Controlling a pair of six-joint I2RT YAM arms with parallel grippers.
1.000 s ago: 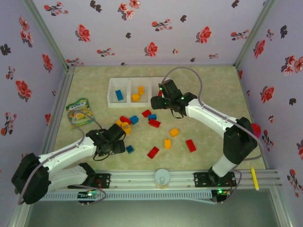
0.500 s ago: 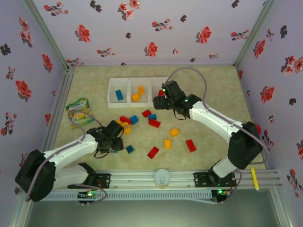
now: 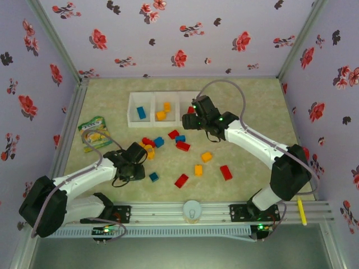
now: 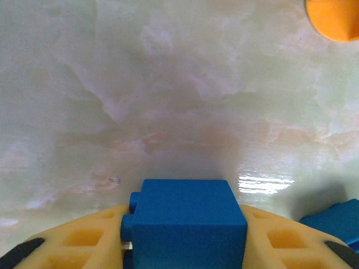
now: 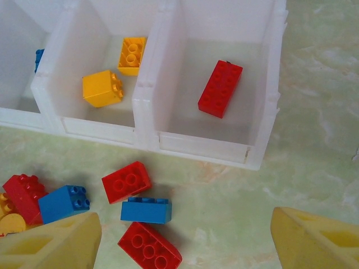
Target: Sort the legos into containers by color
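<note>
Between left fingers (image 4: pixel 84 241), blue brick (image 4: pixel 188 221), base cut off

My left arm (image 3: pixel 84 178) and right arm (image 3: pixel 252 140) wore white shells with black joints; grey cables (image 3: pixel 221 81) looped off each, green lights (image 3: pixel 215 117) glowed, and my jaws were pale yellow, hollow-celled.

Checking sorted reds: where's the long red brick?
Right wrist view: the long red brick lies in the tray's right-end compartment, beside the compartment holding two yellow bricks.

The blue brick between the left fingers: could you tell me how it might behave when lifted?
The blue brick looks stiff and flat-sided, so the left fingers probably hold it squarely. Its smooth plastic might slip. Being blocky, it shouldn't roll.
</note>
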